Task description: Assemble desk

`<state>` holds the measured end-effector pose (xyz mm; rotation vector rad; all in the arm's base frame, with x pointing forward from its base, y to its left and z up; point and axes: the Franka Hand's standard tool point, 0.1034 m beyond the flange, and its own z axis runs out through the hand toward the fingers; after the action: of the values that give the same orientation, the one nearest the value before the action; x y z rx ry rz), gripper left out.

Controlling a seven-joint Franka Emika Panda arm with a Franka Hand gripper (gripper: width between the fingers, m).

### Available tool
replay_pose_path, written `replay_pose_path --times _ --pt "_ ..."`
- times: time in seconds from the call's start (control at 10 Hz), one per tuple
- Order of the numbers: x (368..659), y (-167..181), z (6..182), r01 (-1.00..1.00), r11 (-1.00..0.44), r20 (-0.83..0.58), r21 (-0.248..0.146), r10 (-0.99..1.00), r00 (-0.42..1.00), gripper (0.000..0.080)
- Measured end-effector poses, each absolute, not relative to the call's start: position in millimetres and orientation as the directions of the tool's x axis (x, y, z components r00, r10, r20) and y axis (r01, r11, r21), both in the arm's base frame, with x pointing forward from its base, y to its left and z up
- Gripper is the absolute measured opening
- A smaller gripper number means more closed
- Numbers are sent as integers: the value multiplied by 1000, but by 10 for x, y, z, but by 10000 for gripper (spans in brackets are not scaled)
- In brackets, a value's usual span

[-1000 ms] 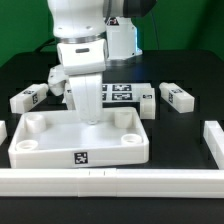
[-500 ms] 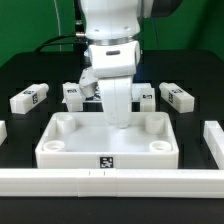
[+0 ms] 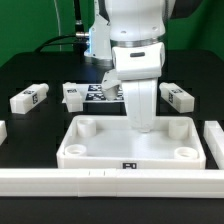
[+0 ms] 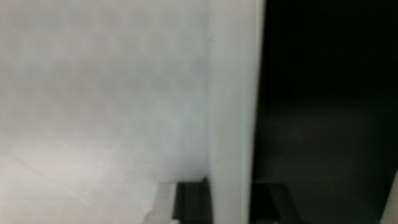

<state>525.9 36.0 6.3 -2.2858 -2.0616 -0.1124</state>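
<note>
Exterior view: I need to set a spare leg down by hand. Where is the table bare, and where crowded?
Bare table lies on the exterior view's left, between the left leg, the tabletop and the rail. Crowded: the back row of middle leg, marker board and right leg, and inside the tabletop, where the gripper stands.
</note>
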Motion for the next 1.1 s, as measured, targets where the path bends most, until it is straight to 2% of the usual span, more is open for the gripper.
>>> replay_pose_path --times 0.5,0.8,1.0,1.1 --pt "5351 410 63 999 -39 92 18 995 37 57" --pt "5353 383 60 999 -42 92 14 995 41 57" --pt "5349 379 55 999 -43 92 13 995 41 312" --pt "5348 378 54 999 -43 92 12 995 42 312"
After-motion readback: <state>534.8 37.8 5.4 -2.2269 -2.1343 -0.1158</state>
